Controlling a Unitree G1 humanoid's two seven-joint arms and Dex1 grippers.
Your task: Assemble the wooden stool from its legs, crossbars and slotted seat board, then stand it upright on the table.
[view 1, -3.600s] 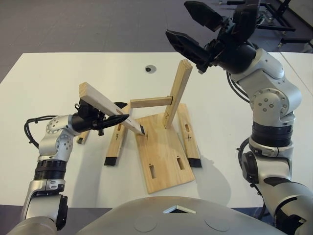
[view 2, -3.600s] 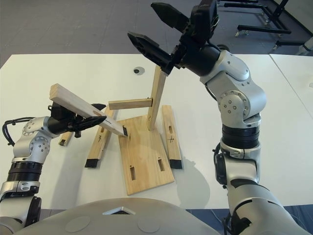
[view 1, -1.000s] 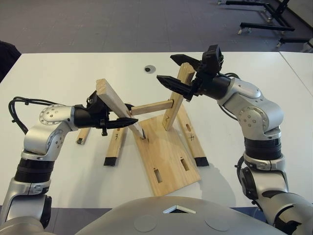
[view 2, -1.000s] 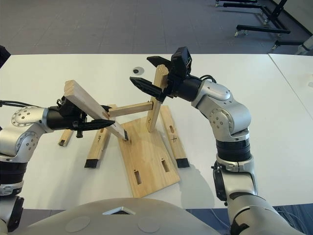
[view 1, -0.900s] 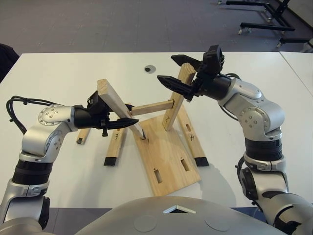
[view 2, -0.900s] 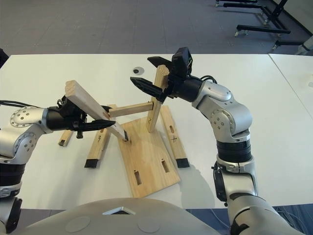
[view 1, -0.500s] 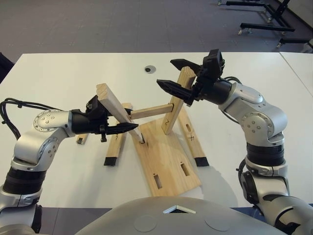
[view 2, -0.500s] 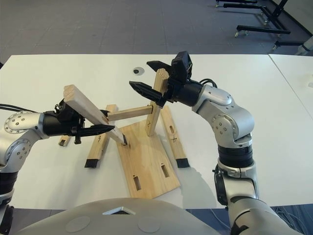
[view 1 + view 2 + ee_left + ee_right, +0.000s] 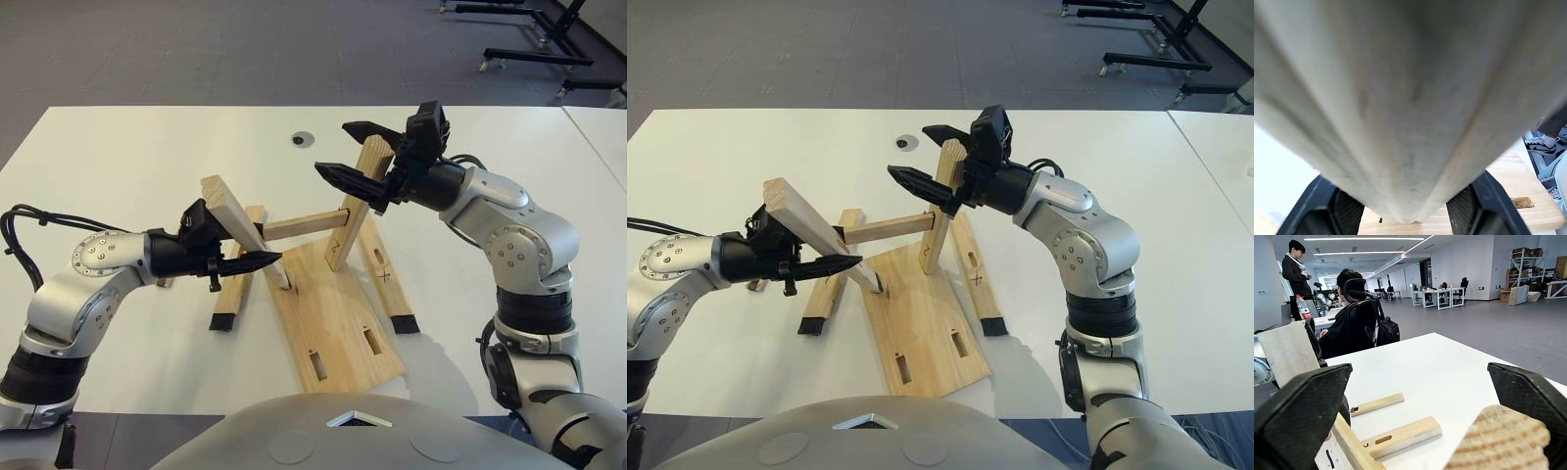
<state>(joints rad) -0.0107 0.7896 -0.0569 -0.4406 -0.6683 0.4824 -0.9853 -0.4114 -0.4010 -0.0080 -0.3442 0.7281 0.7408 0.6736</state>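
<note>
Early on: one leg (image 9: 355, 201) with crossbar (image 9: 302, 226) stands in the seat board (image 9: 338, 318) flat on the desk (image 9: 118, 157), right pincer (image 9: 331, 147) wide about its top, left pincer (image 9: 257, 260) gripping a tilted second leg (image 9: 235, 215), two spare legs (image 9: 230, 294) lying loose.

The left arm (image 9: 88, 284) and right arm (image 9: 519, 235) wear rounded silver-grey shells, split by black ribbed joint bands. Each has a round elbow cap (image 9: 98, 255) ringed with small dark screws. Beyond the cap the wrist turns matte black and ends in 2 black, wedge-shaped jaws with textured pads (image 9: 1347, 215). Black cables (image 9: 24, 230) loop out behind the left cap, and thinner ones run below the right cap.
</note>
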